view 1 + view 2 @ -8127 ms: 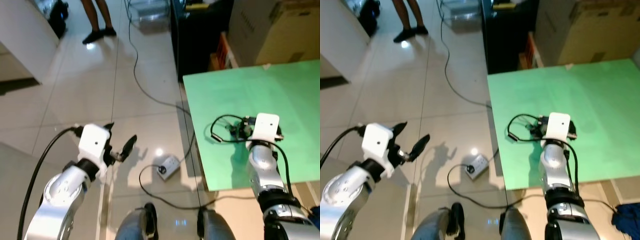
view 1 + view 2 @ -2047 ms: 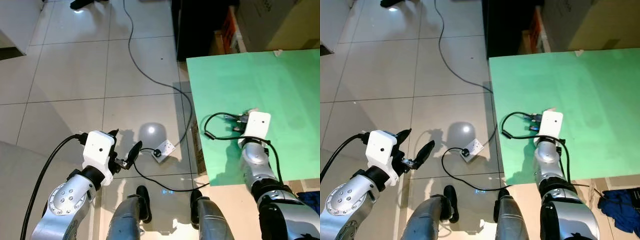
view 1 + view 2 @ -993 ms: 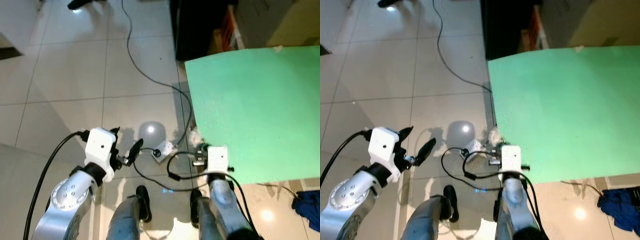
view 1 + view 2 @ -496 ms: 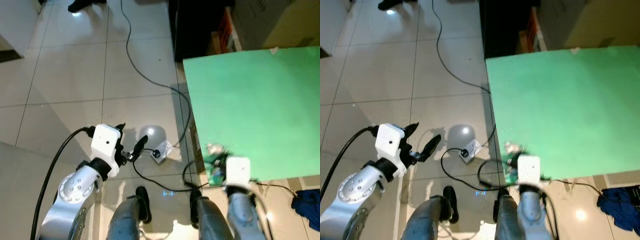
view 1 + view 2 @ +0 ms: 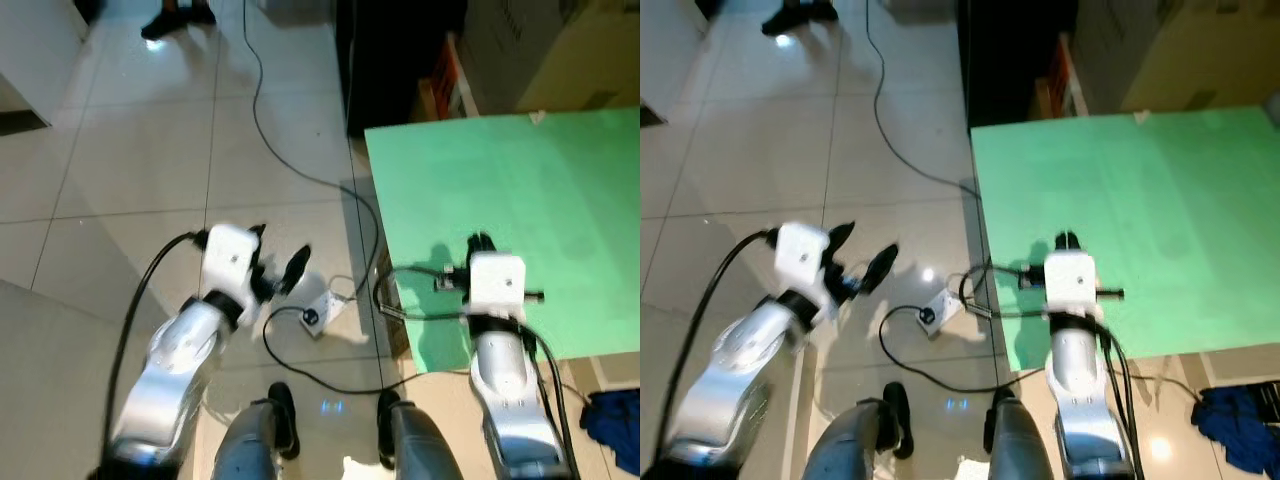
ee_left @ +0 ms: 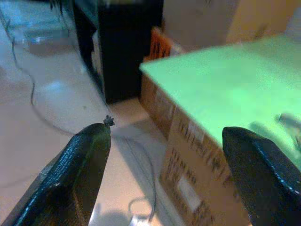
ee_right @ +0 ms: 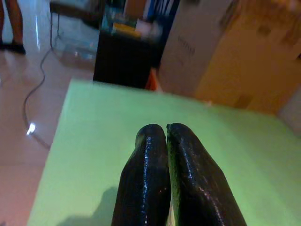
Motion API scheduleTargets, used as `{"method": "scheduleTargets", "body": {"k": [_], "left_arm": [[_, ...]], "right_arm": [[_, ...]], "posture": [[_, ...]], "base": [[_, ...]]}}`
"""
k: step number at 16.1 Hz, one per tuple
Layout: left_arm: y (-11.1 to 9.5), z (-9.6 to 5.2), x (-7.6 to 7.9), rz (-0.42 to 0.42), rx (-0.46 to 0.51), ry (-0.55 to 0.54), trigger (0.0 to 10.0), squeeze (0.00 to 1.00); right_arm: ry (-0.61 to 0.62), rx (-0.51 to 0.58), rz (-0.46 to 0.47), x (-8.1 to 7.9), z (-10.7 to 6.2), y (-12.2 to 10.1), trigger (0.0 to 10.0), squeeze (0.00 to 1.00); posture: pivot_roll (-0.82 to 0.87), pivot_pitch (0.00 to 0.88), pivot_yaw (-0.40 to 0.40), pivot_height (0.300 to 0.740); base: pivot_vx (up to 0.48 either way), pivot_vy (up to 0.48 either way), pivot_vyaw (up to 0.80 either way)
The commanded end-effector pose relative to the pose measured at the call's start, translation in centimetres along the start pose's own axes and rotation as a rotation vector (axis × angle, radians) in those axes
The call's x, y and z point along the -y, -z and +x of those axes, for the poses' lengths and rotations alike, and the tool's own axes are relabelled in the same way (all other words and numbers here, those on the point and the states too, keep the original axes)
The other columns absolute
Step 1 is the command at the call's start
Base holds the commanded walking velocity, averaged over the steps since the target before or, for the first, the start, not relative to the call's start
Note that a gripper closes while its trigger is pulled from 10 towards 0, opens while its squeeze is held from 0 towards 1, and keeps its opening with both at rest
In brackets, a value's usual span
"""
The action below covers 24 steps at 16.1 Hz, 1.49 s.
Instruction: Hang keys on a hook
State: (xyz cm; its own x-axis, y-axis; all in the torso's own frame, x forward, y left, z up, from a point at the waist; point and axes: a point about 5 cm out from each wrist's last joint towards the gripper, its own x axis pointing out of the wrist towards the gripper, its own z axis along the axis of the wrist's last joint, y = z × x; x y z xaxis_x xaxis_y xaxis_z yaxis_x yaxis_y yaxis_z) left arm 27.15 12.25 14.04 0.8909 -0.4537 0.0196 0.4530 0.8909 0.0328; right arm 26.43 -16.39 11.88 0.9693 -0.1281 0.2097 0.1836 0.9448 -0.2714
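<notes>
My right gripper (image 5: 480,243) reaches out over the near-left part of the green table top (image 5: 570,180). In the right wrist view its two black fingers (image 7: 146,179) are pressed tight together. The keys it lifted off the table are hidden under the fingers and the white wrist housing. My left gripper (image 5: 277,250) hangs open over the tiled floor, left of the table. The left wrist view shows its fingers (image 6: 80,169) spread wide with nothing between them.
A white power socket (image 5: 318,311) and a black cable (image 5: 262,120) lie on the floor beside the table's left edge. A black cabinet (image 5: 400,50) and cardboard boxes (image 5: 560,45) stand behind the table. A person's feet (image 5: 175,20) are far back left. A blue cloth (image 5: 612,420) lies near right.
The right arm has swung from low over the table's near edge up and forward over the green top. The left arm has lowered slightly and moved forward. The keys no longer lie on the table.
</notes>
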Motion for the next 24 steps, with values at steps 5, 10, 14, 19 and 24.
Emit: {"method": "scheduleTargets", "body": {"k": [5,10,14,19,24], "left_arm": [[0.5,1.7,0.1,0.01,0.025,-0.002,10.0,0.0],[0.7,2.3,0.4,0.011,0.042,0.011,10.0,0.0],[1.4,1.6,0.4,0.01,0.026,-0.002,10.0,0.0],[2.1,-0.1,0.5,0.003,-0.01,-0.016,10.0,0.0],[2.0,-0.5,0.2,0.02,-0.019,-0.018,10.0,0.0]], "right_arm": [[0.048,-0.111,0.001,1.4,0.7,1.2,10.0,0.93],[0.13,-0.231,0.047,3.3,0.9,3.3,10.0,1.0],[0.099,-0.314,0.101,2.8,1.3,5.4,10.0,1.0],[0.093,-0.334,0.124,2.3,3.6,6.3,10.0,1.0],[0.13,-0.324,0.142,1.3,7.7,4.9,10.0,1.0]], "posture": [[-0.16,0.113,0.028,0.74],[-0.17,0.116,0.035,0.74],[-0.16,0.14,0.047,0.74],[-0.11,0.184,0.062,0.74],[-0.09,0.189,0.066,0.74]], "base": [[0.0,0.0,0.0],[0.0,0.0,0.0],[0.0,0.0,0.0],[0.0,0.0,0.0],[0.0,0.0,0.0]]}}
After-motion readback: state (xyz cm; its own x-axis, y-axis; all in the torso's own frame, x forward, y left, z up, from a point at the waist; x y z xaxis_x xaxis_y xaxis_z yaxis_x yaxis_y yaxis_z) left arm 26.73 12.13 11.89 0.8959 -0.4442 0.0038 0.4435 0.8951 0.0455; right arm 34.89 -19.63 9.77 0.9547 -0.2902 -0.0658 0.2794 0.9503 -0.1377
